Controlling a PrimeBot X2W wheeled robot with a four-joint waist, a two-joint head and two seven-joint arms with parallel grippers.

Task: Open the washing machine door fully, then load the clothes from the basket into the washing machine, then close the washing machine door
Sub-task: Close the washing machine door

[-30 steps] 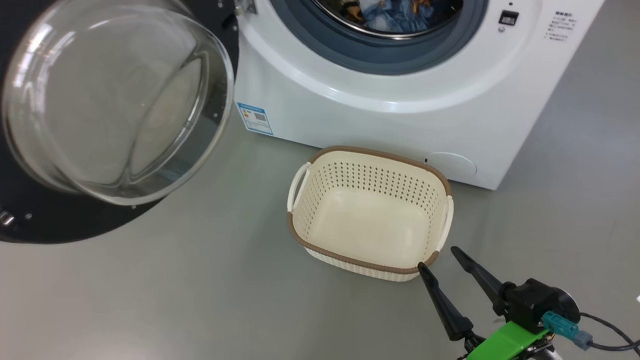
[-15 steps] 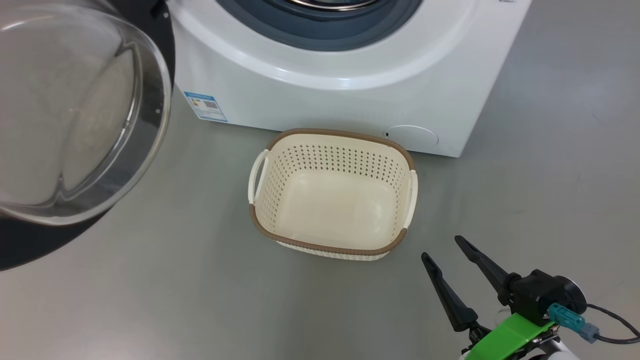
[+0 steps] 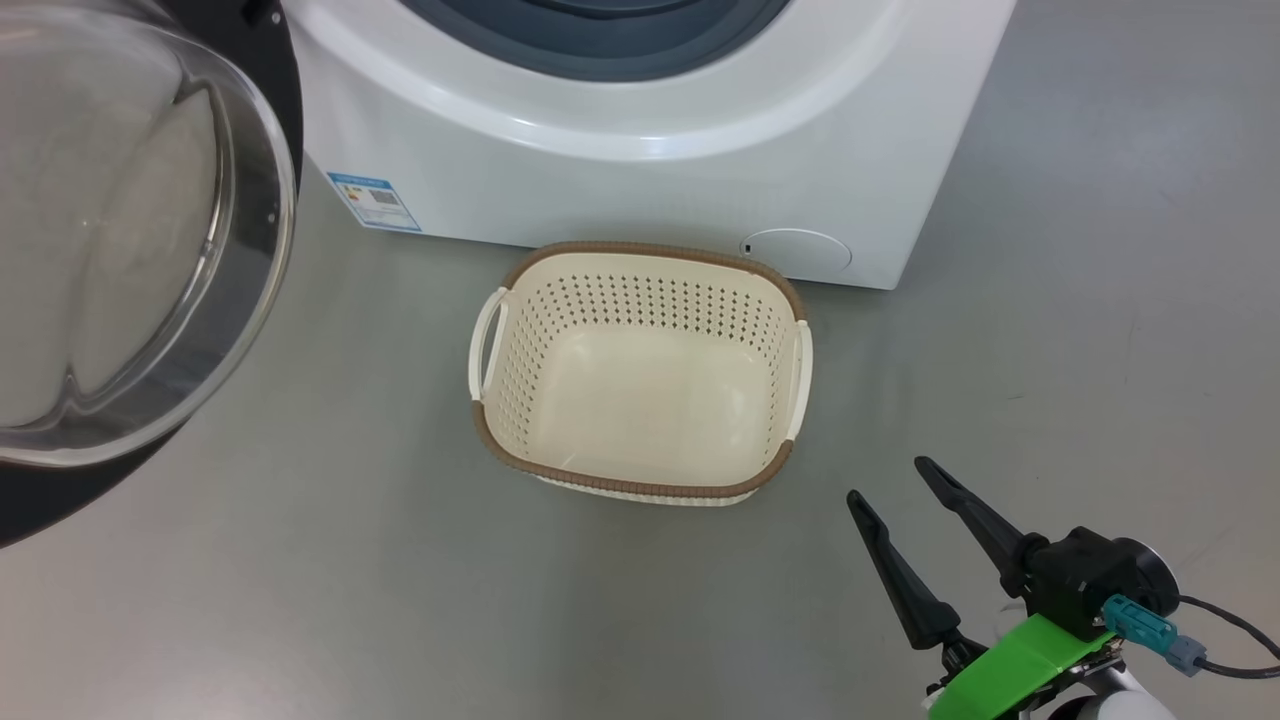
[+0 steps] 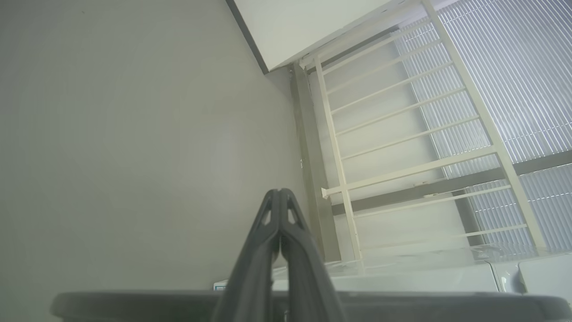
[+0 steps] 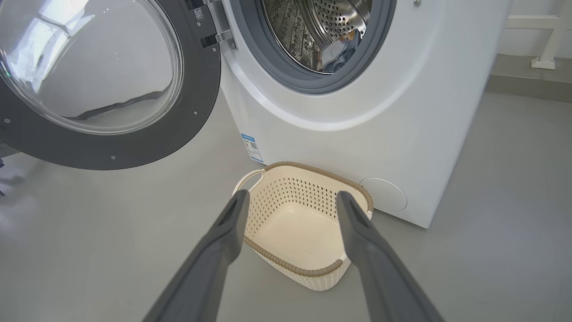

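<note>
My right gripper [image 3: 886, 479], fingers spread, hangs over grey floor [image 3: 300, 560] near the basket [image 3: 650, 247], by its front corner. The basket sits just before the washing machine [image 3: 650, 190], clothes [image 5: 337, 51] in its drum [image 5: 339, 18], washing machine door [image 5: 196, 103] swung wide left. My left gripper [image 4: 279, 193] is pinched closed.

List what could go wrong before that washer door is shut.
1. The clothes seem to lie near the front edge of the drum; a fold could get pinched against the gasket when the washing machine door closes.
2. The door stands wide open with a smooth glass bowl; a push from the shut left claw might slip off.
3. The basket sits close before the washing machine; the open right claw nearby could knock it.
</note>
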